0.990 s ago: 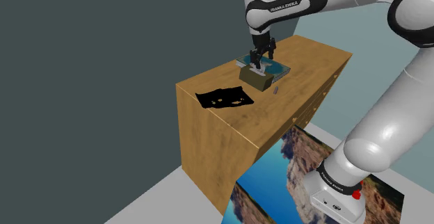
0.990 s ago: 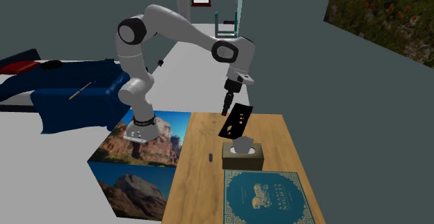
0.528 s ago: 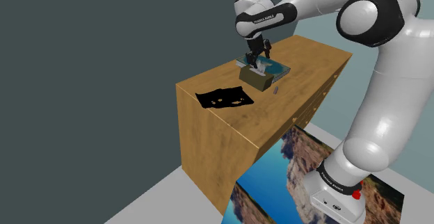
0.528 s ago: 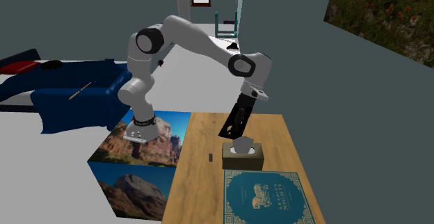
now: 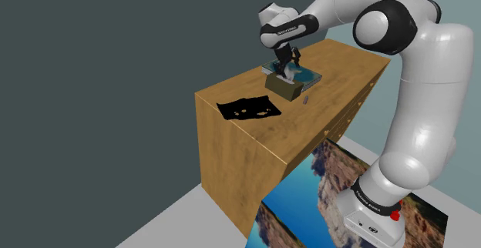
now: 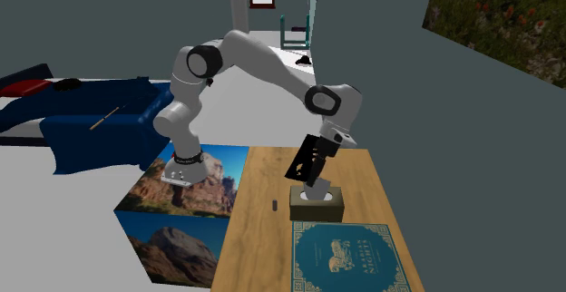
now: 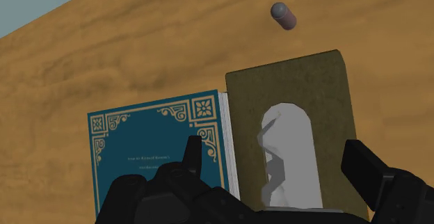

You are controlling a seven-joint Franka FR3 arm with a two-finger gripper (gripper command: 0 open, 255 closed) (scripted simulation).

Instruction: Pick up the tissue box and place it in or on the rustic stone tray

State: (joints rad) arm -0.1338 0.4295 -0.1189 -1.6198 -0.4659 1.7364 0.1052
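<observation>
The gripper (image 7: 274, 146) hangs just above the tissue box (image 7: 292, 90), fingers spread and touching nothing — set, I'd judge, to drop astride its long sides. The box sits on the wooden dresser (image 5: 231, 142), tight against a blue book (image 7: 156, 149), which may crowd one finger. A small dark cylinder (image 7: 284, 15) lies near. Farther along the top waits the flat black tray (image 5: 248, 109) — well apart, so a carry is needed.

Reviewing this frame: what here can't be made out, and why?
Tray: shoulder view, a flat black patch; rim and depth unreadable.
Tissue box: wrist view, one end hidden behind the fingers.
Book: wrist view, cover lettering too small to read.
Grey cylinder: too small to identify.
</observation>
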